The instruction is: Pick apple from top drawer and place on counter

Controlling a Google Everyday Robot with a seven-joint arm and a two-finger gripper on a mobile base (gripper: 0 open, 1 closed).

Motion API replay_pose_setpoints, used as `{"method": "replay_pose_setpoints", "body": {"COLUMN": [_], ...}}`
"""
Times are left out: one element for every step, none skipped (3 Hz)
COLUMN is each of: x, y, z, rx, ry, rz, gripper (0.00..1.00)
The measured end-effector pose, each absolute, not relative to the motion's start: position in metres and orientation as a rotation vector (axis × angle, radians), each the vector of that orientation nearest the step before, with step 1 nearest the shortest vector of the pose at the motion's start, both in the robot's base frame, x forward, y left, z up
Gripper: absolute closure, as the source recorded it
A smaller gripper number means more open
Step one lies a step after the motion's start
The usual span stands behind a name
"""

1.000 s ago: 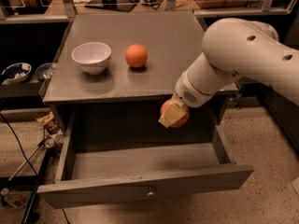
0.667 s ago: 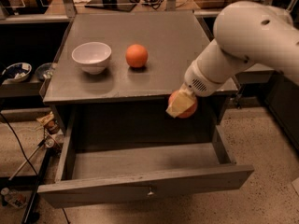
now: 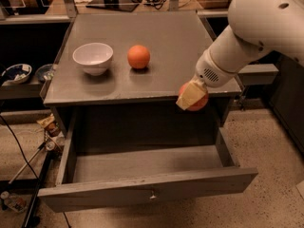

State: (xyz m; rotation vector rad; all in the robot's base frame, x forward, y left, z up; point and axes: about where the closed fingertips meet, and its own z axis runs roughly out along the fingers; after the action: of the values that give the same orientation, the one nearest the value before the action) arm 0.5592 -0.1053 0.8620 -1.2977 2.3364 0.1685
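Observation:
The top drawer is pulled out wide, grey, with a small metal knob on its front panel; its inside shows nothing. My gripper hangs at the counter's front right edge, above the drawer's right side, shut on the red apple, which is partly covered by the pale fingers. The counter is the flat grey top of the cabinet. The white arm comes in from the upper right.
A white bowl and a plain orange fruit stand on the counter's left half. Dishes sit on a low shelf at the left. Cables and clutter lie on the floor at the left.
My gripper has lifted the apple up and to the right, from over the drawer to the level of the counter's front edge.

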Motion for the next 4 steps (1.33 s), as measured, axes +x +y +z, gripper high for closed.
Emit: {"method": "replay_pose_setpoints", "body": {"x": [0.572, 0.61, 0.615, 0.667], "y": [-0.098, -0.075, -0.075, -0.084], "z": [0.865, 0.888, 0.89, 0.883], "rx": [-1.313, -1.348, -1.345, -1.328], "ry": [2.324, 2.291, 2.292, 2.345], "rz": [0.182, 0.208, 0.202, 0.172], "gripper": [1.0, 1.0, 1.0, 1.0]}}
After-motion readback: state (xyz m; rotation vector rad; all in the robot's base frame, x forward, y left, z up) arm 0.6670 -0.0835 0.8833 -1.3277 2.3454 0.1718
